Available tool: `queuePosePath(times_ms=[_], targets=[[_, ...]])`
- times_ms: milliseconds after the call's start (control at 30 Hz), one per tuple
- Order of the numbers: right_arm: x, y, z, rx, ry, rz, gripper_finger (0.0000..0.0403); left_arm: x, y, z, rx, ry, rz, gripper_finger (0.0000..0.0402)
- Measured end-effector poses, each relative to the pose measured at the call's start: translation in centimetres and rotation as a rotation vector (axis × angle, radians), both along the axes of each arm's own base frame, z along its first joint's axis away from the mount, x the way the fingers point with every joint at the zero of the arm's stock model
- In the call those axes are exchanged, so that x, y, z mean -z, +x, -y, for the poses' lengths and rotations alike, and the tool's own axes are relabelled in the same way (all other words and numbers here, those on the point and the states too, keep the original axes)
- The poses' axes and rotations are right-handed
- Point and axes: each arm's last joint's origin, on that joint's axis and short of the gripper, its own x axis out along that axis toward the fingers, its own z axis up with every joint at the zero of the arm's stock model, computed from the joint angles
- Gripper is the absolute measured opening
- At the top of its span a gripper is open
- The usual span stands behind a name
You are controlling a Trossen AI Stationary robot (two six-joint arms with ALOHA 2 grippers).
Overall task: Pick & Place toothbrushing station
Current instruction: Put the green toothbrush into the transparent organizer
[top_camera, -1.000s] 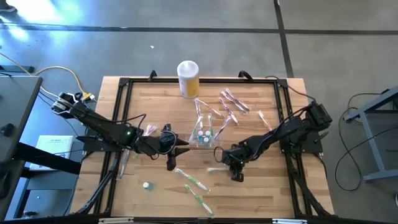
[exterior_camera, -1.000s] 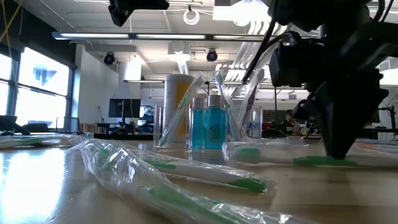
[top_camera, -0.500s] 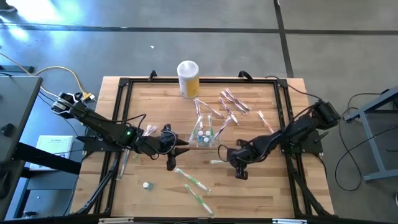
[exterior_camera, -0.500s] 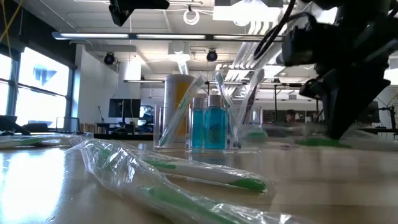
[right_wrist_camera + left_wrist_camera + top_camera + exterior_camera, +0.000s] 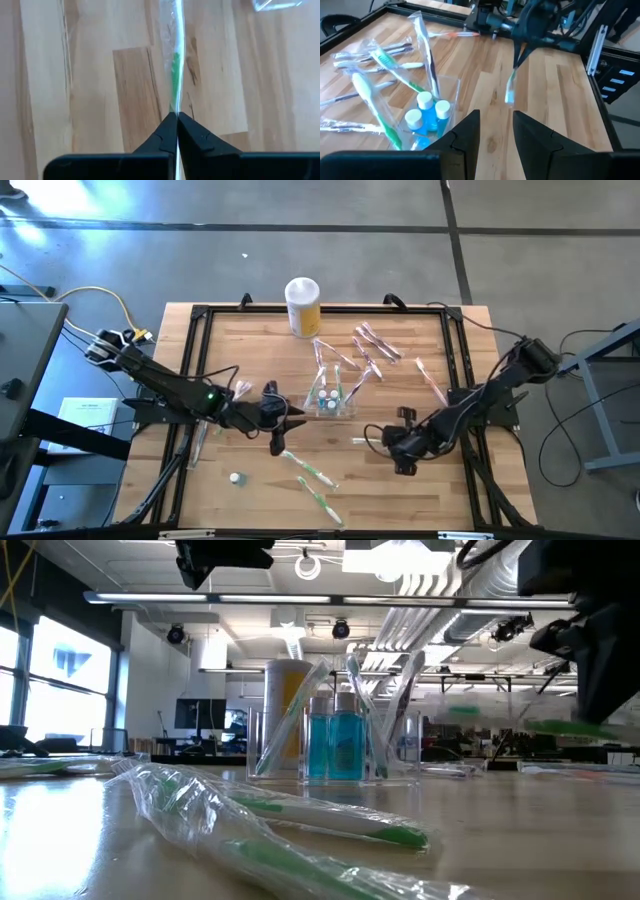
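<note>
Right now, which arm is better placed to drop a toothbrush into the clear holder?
Right, probably. Its hand is shut on a wrapped toothbrush, lifted off the table beside the clear holder. The left hand sits near the holder, nothing visibly between its fingers.

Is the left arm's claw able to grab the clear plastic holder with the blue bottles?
Probably yes. The left claw sits open just beside the clear plastic holder, with only bare wooden table between them.

Blue bottles [image 5: 333, 745], yellow canister [image 5: 302, 306]
</note>
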Motion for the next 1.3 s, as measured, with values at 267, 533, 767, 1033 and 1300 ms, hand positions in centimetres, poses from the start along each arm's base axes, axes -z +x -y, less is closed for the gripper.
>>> queuePosePath(times_ms=[267, 533, 767, 1033, 1300], targets=[[-1.6, -1.2, -0.7, -0.008, -0.154, 0.181, 0.0002, 1.4, 1.2, 0.5, -0.006, 0.054, -0.024, 0.0113], [-2.7, -1.5, -1.5, -0.049, -0.314, 0.359, 0.0002, 1.6, 2.0, 0.9, 0.030, 0.128, 0.016, 0.0113], [-3.9, -1.2, -3.3, -0.165, -0.417, 0.534, 0.0002, 1.0, 2.2, 1.0, 0.042, 0.147, 0.066, 0.0113], [-5.1, -0.7, -4.4, -0.250, -0.466, 0.654, 0.0003, 1.8, 3.4, 1.5, 0.077, 0.221, 0.100, 0.0113], [-6.2, -0.1, -5.0, -0.301, -0.482, 0.742, 0.0003, 3.0, 5.0, 2.3, 0.146, 0.321, 0.157, 0.0113]])
